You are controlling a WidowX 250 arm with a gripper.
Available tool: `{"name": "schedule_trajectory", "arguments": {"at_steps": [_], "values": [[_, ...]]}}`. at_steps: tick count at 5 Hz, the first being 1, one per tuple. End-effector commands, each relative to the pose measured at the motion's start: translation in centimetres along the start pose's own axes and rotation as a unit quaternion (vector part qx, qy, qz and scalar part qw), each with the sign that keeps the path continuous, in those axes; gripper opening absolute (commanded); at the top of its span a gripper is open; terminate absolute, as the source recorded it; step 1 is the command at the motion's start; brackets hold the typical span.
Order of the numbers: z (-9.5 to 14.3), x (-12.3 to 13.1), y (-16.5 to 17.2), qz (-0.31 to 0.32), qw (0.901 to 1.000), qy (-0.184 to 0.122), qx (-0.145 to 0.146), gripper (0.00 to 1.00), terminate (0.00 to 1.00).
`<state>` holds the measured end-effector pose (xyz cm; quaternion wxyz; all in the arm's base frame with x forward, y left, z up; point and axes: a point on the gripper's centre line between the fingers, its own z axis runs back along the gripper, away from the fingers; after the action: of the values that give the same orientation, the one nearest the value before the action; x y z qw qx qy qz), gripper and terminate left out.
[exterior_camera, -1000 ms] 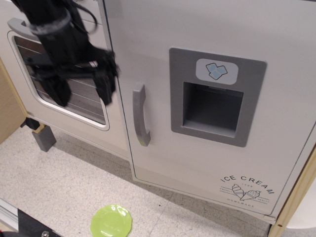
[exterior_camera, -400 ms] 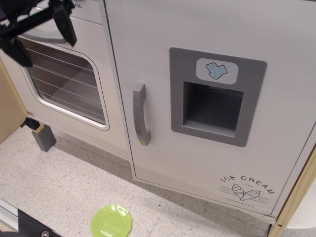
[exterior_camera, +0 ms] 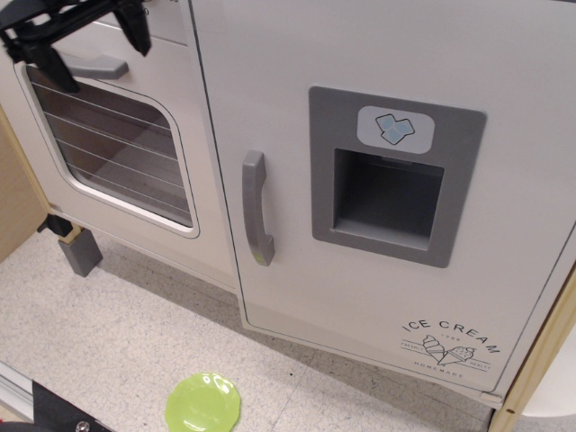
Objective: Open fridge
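The fridge (exterior_camera: 387, 297) is a large white door that fills the middle and right of the view. It is closed. Its grey vertical handle (exterior_camera: 256, 209) sits at its left edge. A grey recessed ice-dispenser panel (exterior_camera: 392, 175) carries a blue cube badge (exterior_camera: 393, 129), and "ICE CREAM" print is at the lower right. My black gripper (exterior_camera: 90, 40) is at the top left corner, over the oven door, far from the fridge handle. Its fingers (exterior_camera: 135, 27) stand apart with nothing between them.
A white oven door (exterior_camera: 112, 144) with a wire-rack window and a horizontal grey handle (exterior_camera: 94, 66) is left of the fridge. A green plate (exterior_camera: 203, 405) lies on the speckled floor below. A grey block (exterior_camera: 79, 250) stands at the oven's lower left. A wooden edge (exterior_camera: 538, 351) runs at right.
My gripper has moved up and to the left, from in front of the oven window near the fridge handle to the top left corner. The fridge door has not moved.
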<state>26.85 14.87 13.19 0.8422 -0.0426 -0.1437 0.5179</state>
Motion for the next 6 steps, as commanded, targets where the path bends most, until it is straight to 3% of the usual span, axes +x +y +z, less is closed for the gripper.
{"name": "schedule_trajectory", "arguments": {"at_steps": [1, 2, 4, 6], "values": [[0.9, -0.1, -2.9, -0.018, 0.9993, -0.012, -0.03, 1.0, 0.0], [0.2, -0.4, -5.1, -0.002, 0.9998, 0.003, -0.021, 1.0, 0.0], [0.8, -4.3, -4.6, -0.115, 0.993, 0.017, -0.019, 1.0, 0.0], [2.1, -8.0, -1.8, -0.215, 0.9751, 0.052, -0.019, 1.0, 0.0]]}}
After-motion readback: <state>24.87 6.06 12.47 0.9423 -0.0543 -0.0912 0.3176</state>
